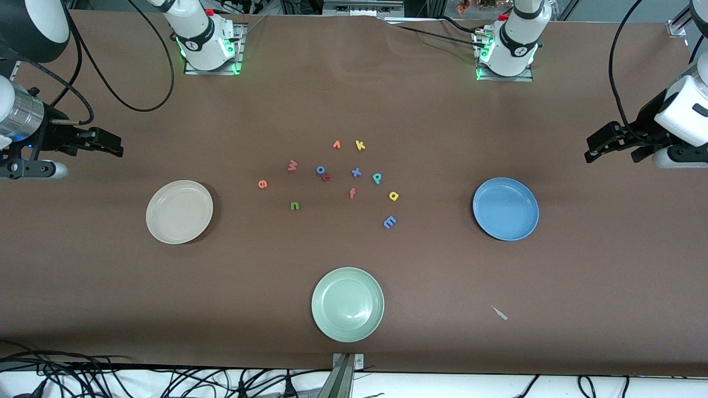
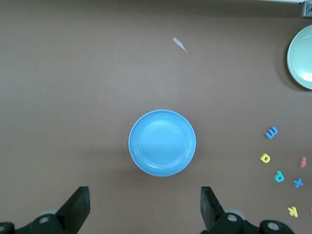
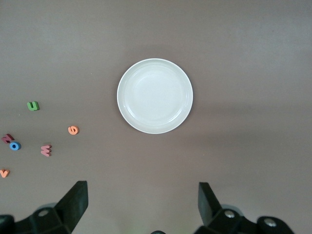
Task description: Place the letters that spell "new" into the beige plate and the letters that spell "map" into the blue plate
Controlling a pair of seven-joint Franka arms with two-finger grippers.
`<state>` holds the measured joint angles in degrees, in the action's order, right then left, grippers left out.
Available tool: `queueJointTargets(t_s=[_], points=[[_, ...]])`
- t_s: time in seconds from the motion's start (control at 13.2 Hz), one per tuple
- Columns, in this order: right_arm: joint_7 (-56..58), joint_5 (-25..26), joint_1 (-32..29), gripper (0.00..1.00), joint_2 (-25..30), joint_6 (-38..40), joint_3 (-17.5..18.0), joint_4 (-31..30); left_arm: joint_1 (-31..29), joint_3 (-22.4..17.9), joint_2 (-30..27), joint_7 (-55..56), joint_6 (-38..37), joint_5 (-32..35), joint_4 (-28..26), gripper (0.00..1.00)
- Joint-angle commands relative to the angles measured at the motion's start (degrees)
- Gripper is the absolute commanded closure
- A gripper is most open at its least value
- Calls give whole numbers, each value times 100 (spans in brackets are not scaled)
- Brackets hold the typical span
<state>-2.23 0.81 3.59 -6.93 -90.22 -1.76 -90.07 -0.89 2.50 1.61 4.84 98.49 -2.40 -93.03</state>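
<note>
The beige plate point(image 1: 179, 211) lies toward the right arm's end of the table and the blue plate point(image 1: 505, 209) toward the left arm's end; nothing lies in either. Between them are scattered the green "n" point(image 1: 295, 205), orange "e" point(image 1: 263, 184), red-pink "w" point(image 1: 292, 165), periwinkle "m" point(image 1: 390, 222), yellow "a" point(image 1: 394, 195) and teal "p" point(image 1: 377, 178). My right gripper point(image 1: 117, 145) hangs open high beside the beige plate point(image 3: 155, 96), holding nothing. My left gripper point(image 1: 600, 149) hangs open high beside the blue plate point(image 2: 162, 142), also holding nothing.
A pale green plate point(image 1: 347, 304) sits nearest the front camera. Among the letters lie a yellow "k" point(image 1: 360, 145), a blue "x" point(image 1: 356, 172), a red-pink "f" point(image 1: 352, 193), a blue "o" point(image 1: 320, 169) touching a small red letter, and another orange letter point(image 1: 336, 145). A paper scrap point(image 1: 499, 313) lies near the front edge.
</note>
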Motion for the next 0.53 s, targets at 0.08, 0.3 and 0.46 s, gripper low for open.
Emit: queueJointTargets(t_s=[0.08,0.3,0.46], points=[[56,-99,-42,0,16,-4,9,16,19,109,200,-133,-198,-103,418,0],[65,-99,-42,0,7,-4,9,16,-60,251,182,-141,-409,-77,453,0],[65,-99,-42,0,7,-4,9,16,-78,234,182,-124,-418,-85,462,0]])
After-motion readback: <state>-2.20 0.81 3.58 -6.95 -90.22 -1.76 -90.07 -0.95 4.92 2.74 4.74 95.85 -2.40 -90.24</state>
